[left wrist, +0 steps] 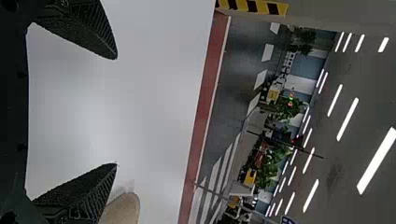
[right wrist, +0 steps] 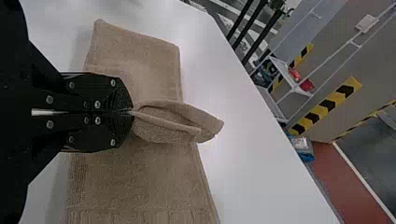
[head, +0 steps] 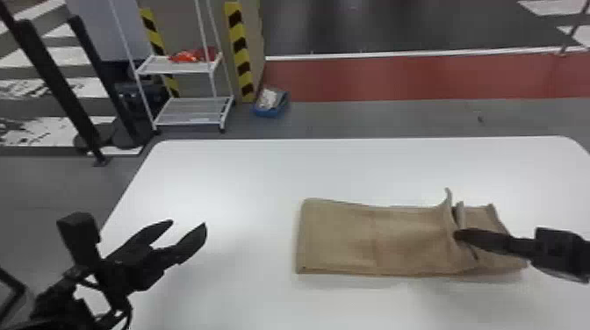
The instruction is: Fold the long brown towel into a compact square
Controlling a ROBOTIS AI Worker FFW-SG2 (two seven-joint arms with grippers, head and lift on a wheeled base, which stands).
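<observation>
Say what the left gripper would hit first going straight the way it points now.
The way looks free: the left gripper points over the white table, passing left of the brown towel, though its height is hard to judge.

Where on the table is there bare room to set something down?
Bare table lies between the left claw and the brown towel, behind the towel to the far edge, and on the towel's near side. Crowded: toward the towel's right end, where the right claw pinches a raised fold.
</observation>
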